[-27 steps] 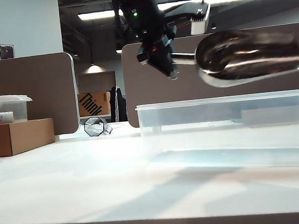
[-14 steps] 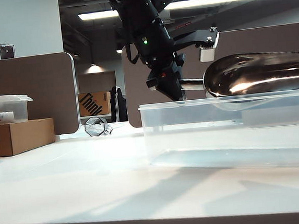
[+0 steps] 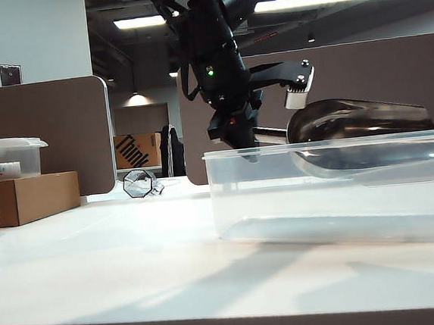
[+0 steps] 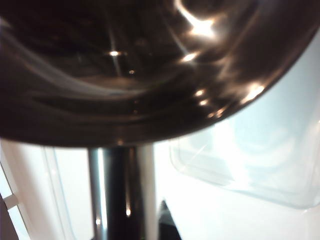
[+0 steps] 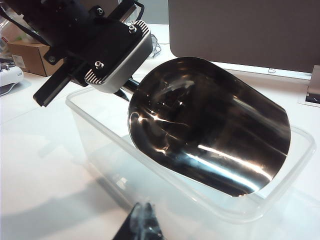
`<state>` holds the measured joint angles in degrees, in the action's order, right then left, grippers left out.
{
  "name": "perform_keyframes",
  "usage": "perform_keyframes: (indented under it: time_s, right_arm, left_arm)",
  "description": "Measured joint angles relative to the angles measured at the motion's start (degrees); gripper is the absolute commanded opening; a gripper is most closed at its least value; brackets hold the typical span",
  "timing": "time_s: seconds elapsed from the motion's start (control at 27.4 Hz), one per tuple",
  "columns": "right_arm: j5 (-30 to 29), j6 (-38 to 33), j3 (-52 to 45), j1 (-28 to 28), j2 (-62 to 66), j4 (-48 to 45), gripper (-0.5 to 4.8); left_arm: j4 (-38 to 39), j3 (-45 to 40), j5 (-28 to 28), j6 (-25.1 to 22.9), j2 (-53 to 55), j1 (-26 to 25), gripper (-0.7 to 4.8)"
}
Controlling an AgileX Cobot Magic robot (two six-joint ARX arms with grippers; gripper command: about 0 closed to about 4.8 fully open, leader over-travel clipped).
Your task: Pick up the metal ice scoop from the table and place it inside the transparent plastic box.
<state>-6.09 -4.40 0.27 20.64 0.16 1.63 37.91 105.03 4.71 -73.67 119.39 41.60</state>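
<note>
Metal ice scoop [image 3: 359, 136] handle pinched in left end effector [image 3: 248, 151], bowl inside transparent plastic box [image 3: 281, 202].

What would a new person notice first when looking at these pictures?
First comes the metal ice scoop, large and shiny, hanging with its bowl partly below the rim of the transparent plastic box on the right of the white table. Next comes the black left gripper, shut on the scoop's handle just above the box's left end. The right gripper shows only as a dark tip, hanging near the box and holding nothing visible.
</note>
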Motion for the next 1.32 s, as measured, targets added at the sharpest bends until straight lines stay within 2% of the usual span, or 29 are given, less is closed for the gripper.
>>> perform_keyframes:
  time_s: [0.07, 0.15, 0.26, 0.48, 0.62, 0.73, 1.06, 1.28, 1.32]
  right_arm:
    - [0.0, 0.0, 0.0, 0.0, 0.0, 0.0, -0.01]
    - [0.0, 0.0, 0.0, 0.0, 0.0, 0.0, -0.01]
    - [0.0, 0.0, 0.0, 0.0, 0.0, 0.0, -0.01]
    - [0.0, 0.0, 0.0, 0.0, 0.0, 0.0, -0.01]
    - [0.0, 0.0, 0.0, 0.0, 0.0, 0.0, -0.01]
    - [0.0, 0.0, 0.0, 0.0, 0.0, 0.0, -0.01]
    - [0.0, 0.0, 0.0, 0.0, 0.0, 0.0, -0.01]
    - [0.0, 0.0, 0.0, 0.1, 0.0, 0.0, -0.01]
    - [0.0, 0.0, 0.0, 0.1, 0.0, 0.0, -0.01]
  left_arm:
    - [0.0, 0.0, 0.0, 0.0, 0.0, 0.1, 0.71]
    - [-0.8, 0.0, -0.1, 0.0, 0.0, 0.1, 0.99]
    - [-2.5, 0.0, -0.2, -0.1, 0.0, 0.1, 1.23]
    - [-2.2, 0.0, -0.2, 0.2, 0.0, 0.1, 1.28]
    - [-2.5, 0.0, 0.3, 0.8, 0.0, 0.2, 1.78]
    - [-2.4, 0.3, 3.2, 2.9, 0.0, 0.4, 2.15]
    - [2.4, 0.8, 14.4, 6.4, -0.2, 0.4, 2.15]
    - [4.3, 0.9, 21.0, 13.2, -0.4, 0.7, 2.02]
    - [4.6, 0.9, 21.5, 14.2, -0.5, 0.7, 1.87]
